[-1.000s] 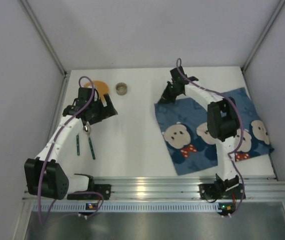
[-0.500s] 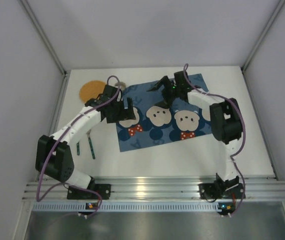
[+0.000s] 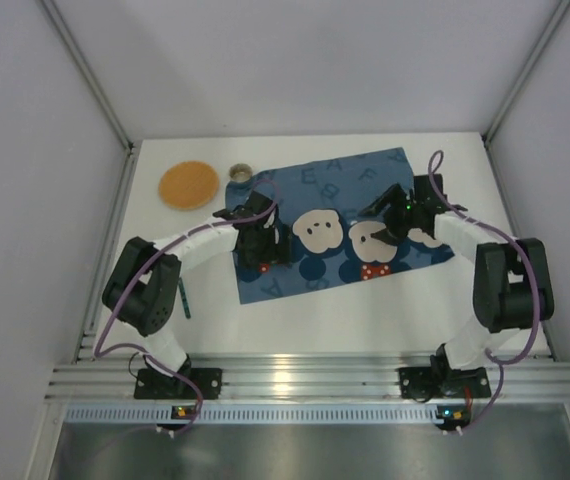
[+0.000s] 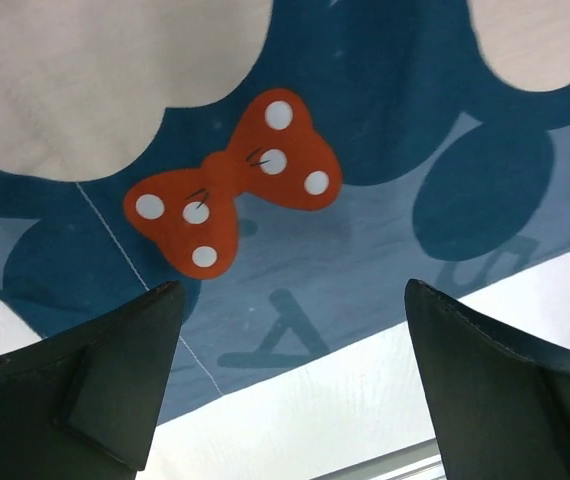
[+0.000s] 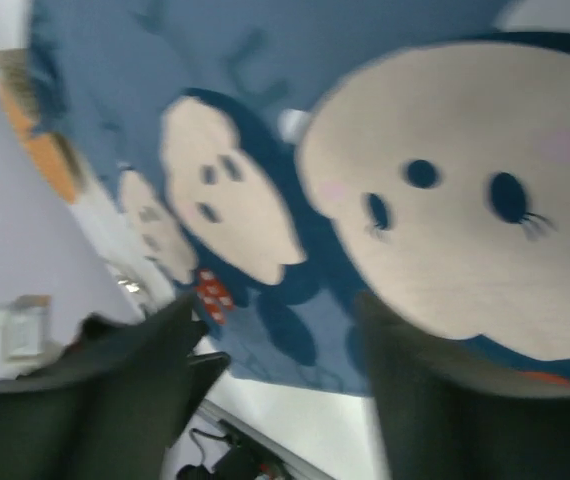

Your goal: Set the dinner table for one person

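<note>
The left tool [image 4: 290, 300] and right tool [image 5: 280, 320] are hovering over the placemat [image 3: 345, 185], both gaping wide, holding nothing. The rigid worktop [image 3: 295, 320] is lying under the placemat; that limp, light cloth is likely wanting a corner pinch.

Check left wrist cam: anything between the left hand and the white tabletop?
Yes: the blue placemat lies on the dinner table beneath the open left hand. Bare tabletop shows only past the mat's near and left edges.
</note>
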Robot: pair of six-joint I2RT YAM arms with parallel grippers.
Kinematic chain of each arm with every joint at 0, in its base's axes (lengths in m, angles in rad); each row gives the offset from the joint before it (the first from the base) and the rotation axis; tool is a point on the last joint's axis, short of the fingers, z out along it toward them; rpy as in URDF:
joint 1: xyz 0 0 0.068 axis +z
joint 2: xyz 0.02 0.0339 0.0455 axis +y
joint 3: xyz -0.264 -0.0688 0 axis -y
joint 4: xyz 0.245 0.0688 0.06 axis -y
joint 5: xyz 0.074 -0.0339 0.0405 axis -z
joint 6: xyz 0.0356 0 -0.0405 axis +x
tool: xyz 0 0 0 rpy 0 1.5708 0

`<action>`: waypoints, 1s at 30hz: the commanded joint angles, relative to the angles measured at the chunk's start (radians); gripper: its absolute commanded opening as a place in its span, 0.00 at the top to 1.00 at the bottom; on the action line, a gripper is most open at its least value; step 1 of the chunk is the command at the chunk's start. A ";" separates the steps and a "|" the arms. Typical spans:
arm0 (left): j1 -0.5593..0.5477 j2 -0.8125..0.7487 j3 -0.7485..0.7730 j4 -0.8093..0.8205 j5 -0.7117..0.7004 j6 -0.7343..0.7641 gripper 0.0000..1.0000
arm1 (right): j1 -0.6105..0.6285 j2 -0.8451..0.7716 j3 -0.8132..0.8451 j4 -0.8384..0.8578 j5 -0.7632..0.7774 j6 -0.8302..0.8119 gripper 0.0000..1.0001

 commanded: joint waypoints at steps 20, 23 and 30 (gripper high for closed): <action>0.002 -0.246 -0.329 -0.077 -0.182 -0.076 0.06 | 0.112 -0.230 -0.469 -0.317 0.204 -0.114 1.00; 0.002 -0.306 -0.356 -0.104 -0.188 -0.105 0.05 | 0.110 -0.259 -0.467 -0.326 0.201 -0.137 1.00; 0.002 -0.369 -0.379 -0.164 -0.198 -0.176 0.06 | 0.112 -0.236 -0.421 -0.336 0.178 -0.189 1.00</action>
